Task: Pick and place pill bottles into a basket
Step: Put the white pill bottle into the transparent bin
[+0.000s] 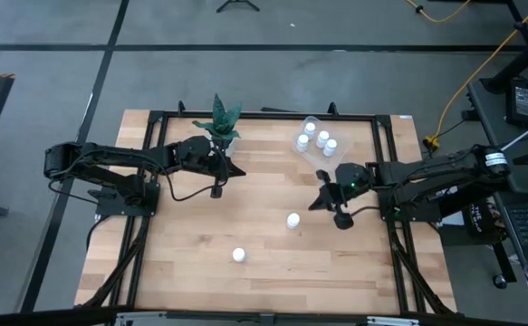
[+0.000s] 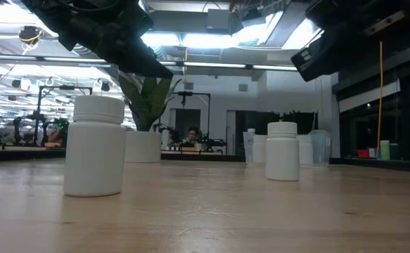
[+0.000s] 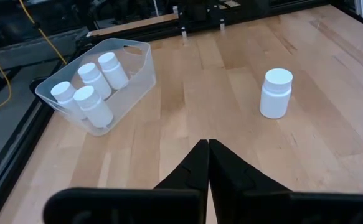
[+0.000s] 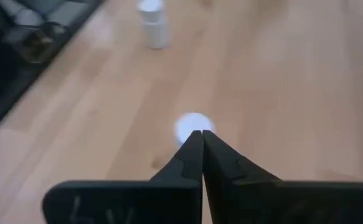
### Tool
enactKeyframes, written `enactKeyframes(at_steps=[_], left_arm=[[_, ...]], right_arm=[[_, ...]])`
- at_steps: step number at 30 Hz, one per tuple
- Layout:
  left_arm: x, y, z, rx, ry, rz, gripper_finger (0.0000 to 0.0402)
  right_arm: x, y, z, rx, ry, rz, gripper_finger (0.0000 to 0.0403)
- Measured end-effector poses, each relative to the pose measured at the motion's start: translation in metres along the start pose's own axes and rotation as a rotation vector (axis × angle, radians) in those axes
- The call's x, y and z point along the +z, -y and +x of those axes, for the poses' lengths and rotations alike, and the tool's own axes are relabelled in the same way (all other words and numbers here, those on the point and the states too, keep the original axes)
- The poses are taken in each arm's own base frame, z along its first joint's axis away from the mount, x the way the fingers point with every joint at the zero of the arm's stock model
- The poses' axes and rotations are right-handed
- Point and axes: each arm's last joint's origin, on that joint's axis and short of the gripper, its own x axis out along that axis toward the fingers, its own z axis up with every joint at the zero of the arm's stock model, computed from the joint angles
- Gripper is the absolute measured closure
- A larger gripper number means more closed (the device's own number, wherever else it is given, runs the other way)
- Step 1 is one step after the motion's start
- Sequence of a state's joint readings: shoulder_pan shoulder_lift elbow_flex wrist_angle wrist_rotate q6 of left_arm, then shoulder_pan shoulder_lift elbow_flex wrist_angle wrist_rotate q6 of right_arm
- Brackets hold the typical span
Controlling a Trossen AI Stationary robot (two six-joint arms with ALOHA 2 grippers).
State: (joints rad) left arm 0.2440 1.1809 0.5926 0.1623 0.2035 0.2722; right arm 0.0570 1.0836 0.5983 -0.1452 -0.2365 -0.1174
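**Kid:** What is the right gripper doing?

**Helper:** Its two fingers are pressed together. Nothing is between them. It hangs above the table, and a bottle stands right under its tip. You look down on that bottle's round cap.

**Kid:** Is that the bottle in the middle?

**Helper:** Yes. From above it is the near bottle, just beside the right gripper. One more, the far bottle, stands well apart, closer to the front edge.

**Kid:** And the left gripper?

**Helper:** It is pinched tight too, and it holds nothing. It waits by the plant at the back.

**Kid:** Where is the basket?

**Helper:** At the back of the table, on the right arm's side. Four bottles already stand in it. So two are left to move.

**Kid:** Are the bottles heavy?

**Helper:** I think they are light. They look like hard plastic, so they should not squash. They look smooth and round, so they could slip or tip over.

**Kid:** Where should it grab one?

**Helper:** On the sides of the body, just under the cap. The fingers must spread wide first, then come down on both sides. If a finger bumps the cap, the bottle may fall and roll.
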Motion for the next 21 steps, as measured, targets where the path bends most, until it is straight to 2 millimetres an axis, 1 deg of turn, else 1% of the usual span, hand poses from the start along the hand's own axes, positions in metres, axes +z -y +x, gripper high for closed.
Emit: enactKeyframes(at_steps=[5, 12, 21], left_arm=[[0.0, 0.0, 0.0, 0.0, 0.0, 0.0, 0.0398], [0.0, 0.0, 0.0, 0.0, 0.0, 0.0, 0.0389], [0.0, 0.0, 0.0, 0.0, 0.0, 0.0, 0.0395]], right_arm=[[-0.0002, -0.0038, 0.0002, 0.084, 0.004, -0.048, 0.0399], [-0.0012, -0.0036, 0.0001, 0.086, -0.004, -0.074, 0.0401], [-0.0011, -0.0036, 0.0001, 0.086, -0.002, -0.073, 0.0401]])
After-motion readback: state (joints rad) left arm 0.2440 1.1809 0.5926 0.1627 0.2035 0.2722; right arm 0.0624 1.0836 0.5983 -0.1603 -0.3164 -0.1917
